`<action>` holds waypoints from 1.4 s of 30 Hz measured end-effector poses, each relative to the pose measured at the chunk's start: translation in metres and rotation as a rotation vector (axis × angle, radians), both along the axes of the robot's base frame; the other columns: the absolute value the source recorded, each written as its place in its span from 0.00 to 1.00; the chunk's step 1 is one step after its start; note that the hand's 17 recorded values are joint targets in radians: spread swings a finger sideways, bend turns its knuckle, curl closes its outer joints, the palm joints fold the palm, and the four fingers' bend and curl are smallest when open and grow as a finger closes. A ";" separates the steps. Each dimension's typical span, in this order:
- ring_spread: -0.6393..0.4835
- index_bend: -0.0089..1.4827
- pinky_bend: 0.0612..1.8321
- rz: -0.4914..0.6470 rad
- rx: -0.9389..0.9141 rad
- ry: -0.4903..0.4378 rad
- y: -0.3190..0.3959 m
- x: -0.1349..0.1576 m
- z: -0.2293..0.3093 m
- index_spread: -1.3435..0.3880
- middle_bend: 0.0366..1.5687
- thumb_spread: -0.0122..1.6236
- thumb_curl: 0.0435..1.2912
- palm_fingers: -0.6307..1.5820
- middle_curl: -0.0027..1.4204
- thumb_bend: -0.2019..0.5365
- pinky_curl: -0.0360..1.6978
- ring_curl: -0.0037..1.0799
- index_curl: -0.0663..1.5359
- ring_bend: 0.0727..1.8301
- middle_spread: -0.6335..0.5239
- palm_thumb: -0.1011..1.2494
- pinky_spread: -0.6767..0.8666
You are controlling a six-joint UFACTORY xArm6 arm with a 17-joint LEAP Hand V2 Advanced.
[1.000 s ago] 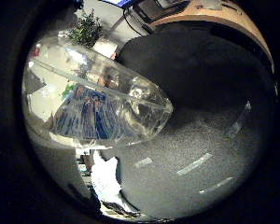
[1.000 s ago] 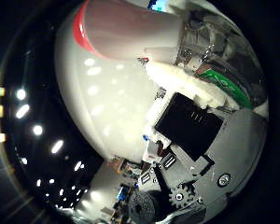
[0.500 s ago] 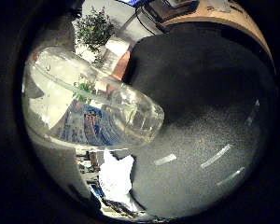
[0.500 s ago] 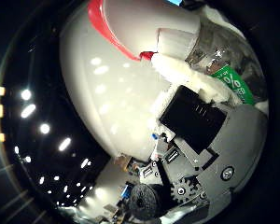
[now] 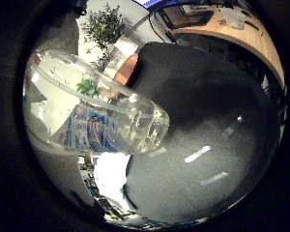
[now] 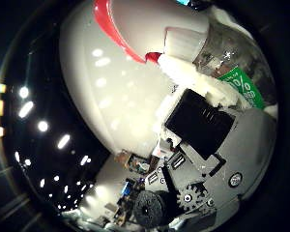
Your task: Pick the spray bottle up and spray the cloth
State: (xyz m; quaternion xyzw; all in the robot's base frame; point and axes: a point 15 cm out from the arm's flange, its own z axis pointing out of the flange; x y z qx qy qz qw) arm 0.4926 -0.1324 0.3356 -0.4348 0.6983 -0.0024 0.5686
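The spray bottle's clear body [image 5: 101,121], with a blue label and liquid inside, lies close across the little finger side palm view. Its white spray head [image 6: 116,82] with a red trigger [image 6: 113,36] fills much of the thumb side view. My hand [image 6: 198,140] is curled round the bottle's neck, and a white and black finger [image 6: 203,121] lies against it just below the trigger. A pale crumpled patch [image 5: 111,176], possibly the cloth, shows past the bottle at the edge of the dark surface [image 5: 203,145].
A potted plant [image 5: 104,26] stands behind the dark surface, with a wooden desk [image 5: 227,29] further back. Cluttered room items [image 6: 130,164] and ceiling lights [image 6: 29,108] show in the thumb side view.
Both views have swung, so the hand has turned with the bottle held in it. The plant and desk now show more fully, and the spray head sits larger in the thumb side view.
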 end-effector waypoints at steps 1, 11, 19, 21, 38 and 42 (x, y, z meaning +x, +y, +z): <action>0.37 0.80 0.72 0.004 -0.027 0.006 -0.001 -0.006 0.009 0.61 0.84 0.16 0.73 0.82 0.55 0.25 0.40 0.60 0.47 0.77 0.39 0.87 0.25; 0.37 0.80 0.71 0.114 -0.289 0.067 0.026 -0.062 0.061 0.61 0.84 0.15 0.74 0.82 0.54 0.25 0.42 0.60 0.46 0.77 0.39 0.86 0.25; 0.37 0.81 0.70 0.310 -0.454 0.113 0.097 -0.102 0.104 0.61 0.84 0.14 0.74 0.82 0.54 0.24 0.43 0.61 0.46 0.77 0.39 0.86 0.25; 0.37 0.81 0.70 0.368 -0.487 0.112 0.122 -0.110 0.112 0.61 0.84 0.14 0.73 0.82 0.54 0.24 0.43 0.61 0.46 0.77 0.39 0.86 0.25; 0.37 0.80 0.69 0.627 -0.668 0.227 0.280 -0.096 0.088 0.61 0.85 0.14 0.73 0.82 0.54 0.24 0.45 0.61 0.46 0.77 0.39 0.86 0.25; 0.37 0.80 0.69 0.642 -0.711 0.333 0.290 -0.068 0.056 0.61 0.85 0.14 0.73 0.82 0.54 0.24 0.45 0.61 0.46 0.77 0.39 0.86 0.25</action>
